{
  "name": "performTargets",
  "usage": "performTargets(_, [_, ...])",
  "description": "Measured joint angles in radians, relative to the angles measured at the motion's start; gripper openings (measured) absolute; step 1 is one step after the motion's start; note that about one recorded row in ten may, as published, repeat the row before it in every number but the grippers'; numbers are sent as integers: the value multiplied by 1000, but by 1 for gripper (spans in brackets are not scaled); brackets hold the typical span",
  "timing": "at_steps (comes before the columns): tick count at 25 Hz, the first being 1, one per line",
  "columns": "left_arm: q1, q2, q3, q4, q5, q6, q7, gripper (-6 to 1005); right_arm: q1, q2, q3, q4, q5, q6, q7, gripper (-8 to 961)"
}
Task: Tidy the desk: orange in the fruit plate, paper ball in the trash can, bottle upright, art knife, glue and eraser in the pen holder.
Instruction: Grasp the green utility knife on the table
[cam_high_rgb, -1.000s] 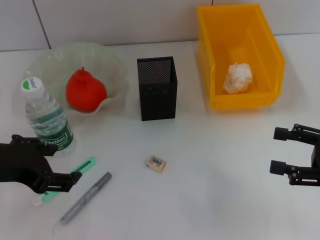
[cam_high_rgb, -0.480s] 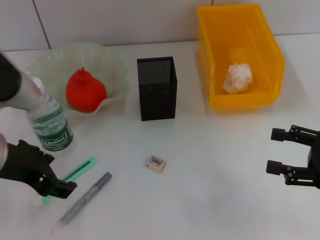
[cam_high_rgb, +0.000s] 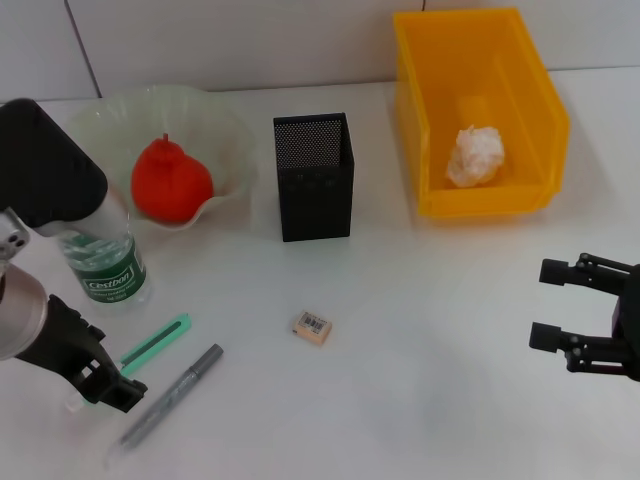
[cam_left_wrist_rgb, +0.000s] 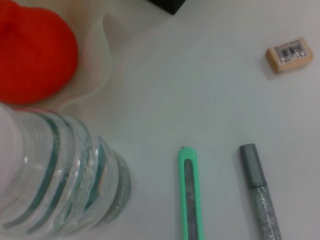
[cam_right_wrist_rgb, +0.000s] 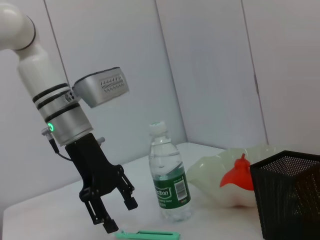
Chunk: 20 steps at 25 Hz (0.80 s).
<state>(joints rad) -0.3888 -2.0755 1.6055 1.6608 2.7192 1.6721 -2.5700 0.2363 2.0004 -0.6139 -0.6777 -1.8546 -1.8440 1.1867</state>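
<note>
- Art knife (cam_high_rgb: 155, 343), green, lies flat beside the upright bottle (cam_high_rgb: 100, 262), long axis slanting toward the left gripper (cam_high_rgb: 112, 388).
- Left gripper hovers at its near end, fingers spread, empty.
- Right gripper (cam_high_rgb: 565, 305) is well apart, spread, idle.

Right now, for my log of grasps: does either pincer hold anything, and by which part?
Nothing is held. The left pincer hangs open above the green art knife, not touching it. The right pincer is open over bare table.
</note>
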Motion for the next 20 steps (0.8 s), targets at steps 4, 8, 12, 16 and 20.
performTargets(4, [-17,0,19,-51,31,-19,-12,766,0,0,-3,5,-1,2,-7,826])
performTargets(8, [-33,-1,22,-95,44,-36,-18,760,0,0,-3,5,-3,4,-10,826])
performTargets(12, [-35,-1,25,-100,47,-46,-21,754,0,0,-3,5,-4,4,-12,825])
performTargets(16, [-47,-2,37,-132,54,-71,-22,748,2,0,-2,4,-14,8,-15,825])
performTargets(20, [-48,-3,46,-135,54,-74,-22,742,3,0,-4,4,-15,11,-16,825])
